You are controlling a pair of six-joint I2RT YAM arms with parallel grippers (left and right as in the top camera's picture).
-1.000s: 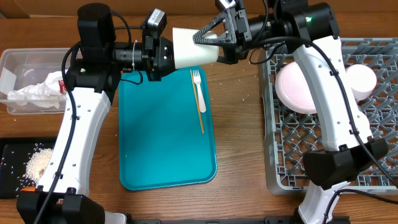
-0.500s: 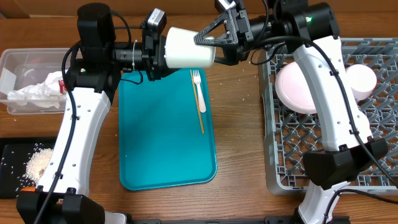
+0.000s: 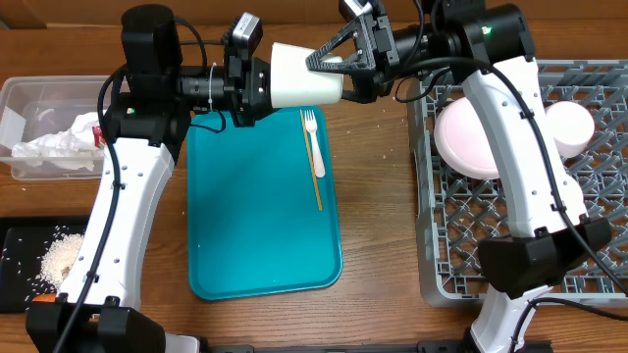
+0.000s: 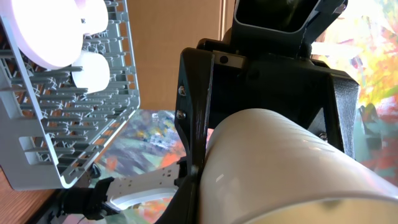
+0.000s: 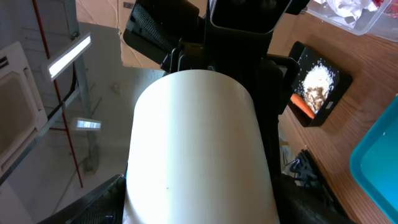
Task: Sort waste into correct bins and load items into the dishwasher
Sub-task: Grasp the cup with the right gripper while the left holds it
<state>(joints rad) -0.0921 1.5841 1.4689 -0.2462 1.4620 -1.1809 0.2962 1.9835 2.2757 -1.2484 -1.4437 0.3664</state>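
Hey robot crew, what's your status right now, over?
Left tool shut inside white cup, held aloft. Right tool spread around its other end, grip unclear. No obstruction seen.

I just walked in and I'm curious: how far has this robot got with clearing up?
Partly done: napkins sit in the clear box, rice on the black tray, a pink plate and bowl in the rack. In hand: the white cup, held aloft; the right hand is spread around one end, grip unclear, while the left hand, shut, reaches into it. Left: racking the cup, then the fork on the teal tray.
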